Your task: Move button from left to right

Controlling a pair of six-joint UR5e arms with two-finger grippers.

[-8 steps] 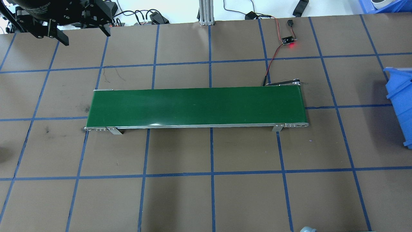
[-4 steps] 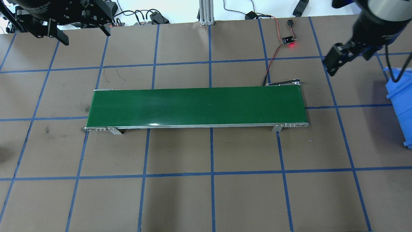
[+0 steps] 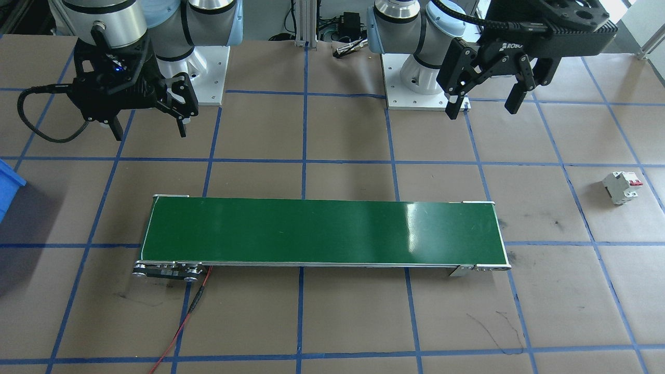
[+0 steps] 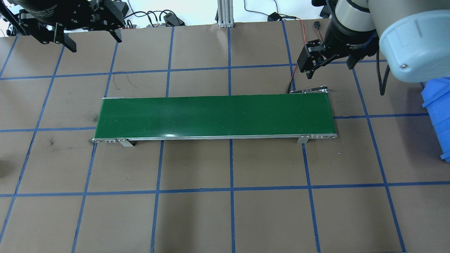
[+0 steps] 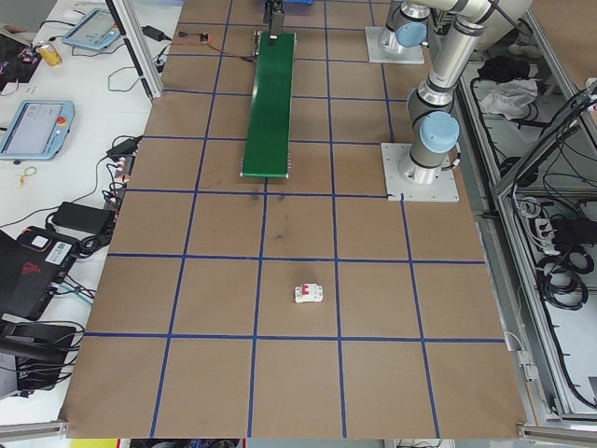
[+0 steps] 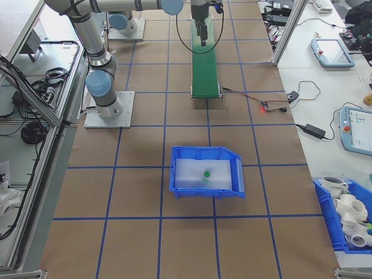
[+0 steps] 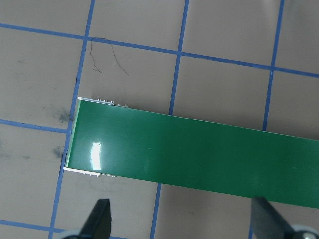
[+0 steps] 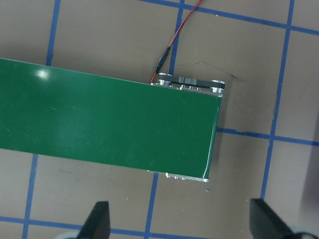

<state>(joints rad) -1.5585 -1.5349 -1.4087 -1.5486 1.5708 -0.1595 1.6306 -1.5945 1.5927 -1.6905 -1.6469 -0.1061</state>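
Note:
The button (image 6: 206,174) shows only in the exterior right view, a small green-capped thing lying inside the blue bin (image 6: 174,174). My left gripper (image 3: 482,106) hangs open and empty above the table near the left end of the green conveyor belt (image 3: 322,234). In its wrist view the left gripper (image 7: 182,221) looks down on that belt end (image 7: 199,154). My right gripper (image 4: 330,66) is open and empty, high over the belt's right end (image 8: 99,119). Neither gripper is close to the button.
A white circuit breaker (image 3: 621,187) with red toggles lies on the brown paper beyond the belt's left end. The blue bin (image 4: 437,116) sits past the belt's right end. A red wire (image 8: 172,40) runs from the belt's motor end toward the table's far edge.
The right arm has swung into the overhead view from the right and moved left, to above the belt's right end. The left gripper has barely shifted.

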